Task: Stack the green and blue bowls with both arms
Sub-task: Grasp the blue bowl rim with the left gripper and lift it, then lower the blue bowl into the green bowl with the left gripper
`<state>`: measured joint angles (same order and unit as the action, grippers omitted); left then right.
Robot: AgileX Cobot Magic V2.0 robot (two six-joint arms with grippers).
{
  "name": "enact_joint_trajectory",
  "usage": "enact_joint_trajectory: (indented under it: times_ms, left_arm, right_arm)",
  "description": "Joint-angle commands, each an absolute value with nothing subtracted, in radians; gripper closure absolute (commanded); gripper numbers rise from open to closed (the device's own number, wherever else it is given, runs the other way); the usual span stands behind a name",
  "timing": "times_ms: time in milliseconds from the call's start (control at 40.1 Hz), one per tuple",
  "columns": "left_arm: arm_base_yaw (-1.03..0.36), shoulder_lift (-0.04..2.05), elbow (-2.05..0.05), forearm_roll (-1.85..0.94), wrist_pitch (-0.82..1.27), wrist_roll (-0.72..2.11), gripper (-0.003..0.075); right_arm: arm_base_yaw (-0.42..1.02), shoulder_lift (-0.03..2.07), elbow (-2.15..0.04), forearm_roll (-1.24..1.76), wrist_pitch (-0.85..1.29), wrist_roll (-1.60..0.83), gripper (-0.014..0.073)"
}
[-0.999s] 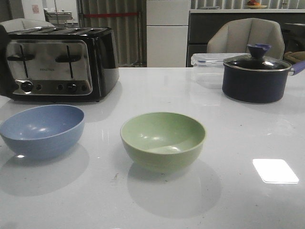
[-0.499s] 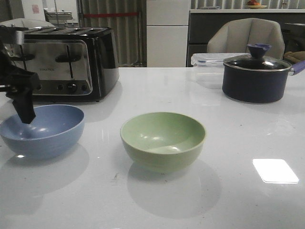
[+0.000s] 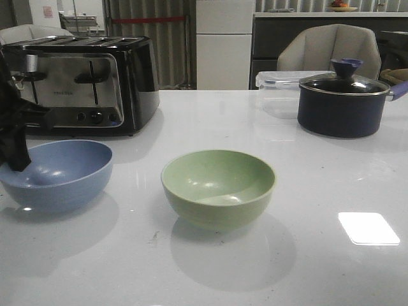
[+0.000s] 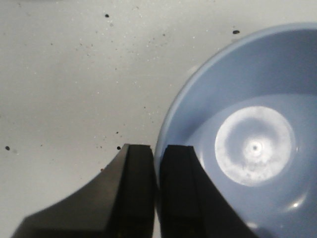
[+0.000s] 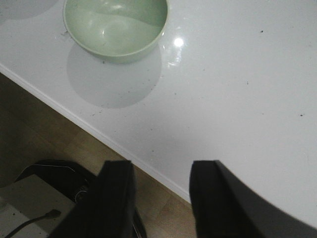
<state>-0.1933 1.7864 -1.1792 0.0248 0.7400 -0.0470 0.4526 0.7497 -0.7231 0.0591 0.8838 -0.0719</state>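
The blue bowl (image 3: 64, 172) sits on the white table at the left; the green bowl (image 3: 218, 188) sits in the middle, apart from it. My left gripper (image 3: 16, 159) is at the blue bowl's left rim. In the left wrist view it (image 4: 157, 153) is shut on the rim of the blue bowl (image 4: 247, 124), one finger outside and one inside. My right gripper (image 5: 161, 171) is open and empty, over the table's front edge, away from the green bowl (image 5: 115, 27). It is out of the front view.
A black and chrome toaster (image 3: 76, 83) stands just behind the blue bowl. A dark navy lidded pot (image 3: 344, 102) and a clear plastic box (image 3: 277, 83) stand at the back right. The table's front edge (image 5: 99, 134) runs close by my right gripper, with floor below.
My left arm came into the front view from the left, reached over the blue bowl, then shifted left to its rim. Both bowls stayed put.
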Motion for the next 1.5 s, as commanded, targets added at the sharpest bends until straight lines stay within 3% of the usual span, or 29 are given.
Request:
enact_joint_trajectory:
  times_ms: [0, 449, 774, 1124, 1473]
  left_arm:
    - [-0.192, 1.743, -1.207, 0.023, 0.718, -0.052, 0.0622]
    - [-0.222, 1.551, -1.24, -0.099, 0.802, 0.127, 0.0622]
    - [-0.352, 1.53, -1.42, -0.244, 0.861, 0.185, 0.0622]
    - [-0.514, 1.669, -1.581, -0.244, 0.918, 0.185, 0.0622]
    - [-0.574, 1.841, -1.637, -0.244, 0.944, 0.185, 0.0622]
  right_arm:
    - [0.452, 0.746, -0.748, 0.063, 0.824, -0.072, 0.0202]
    - [0.452, 0.746, -0.748, 0.063, 0.824, -0.072, 0.0202]
    - [0.452, 0.746, -0.748, 0.063, 0.824, -0.072, 0.0202]
    - [0.452, 0.746, -0.748, 0.063, 0.826, -0.072, 0.0202]
    - [0.452, 0.746, -0.748, 0.063, 0.826, -0.072, 0.0202]
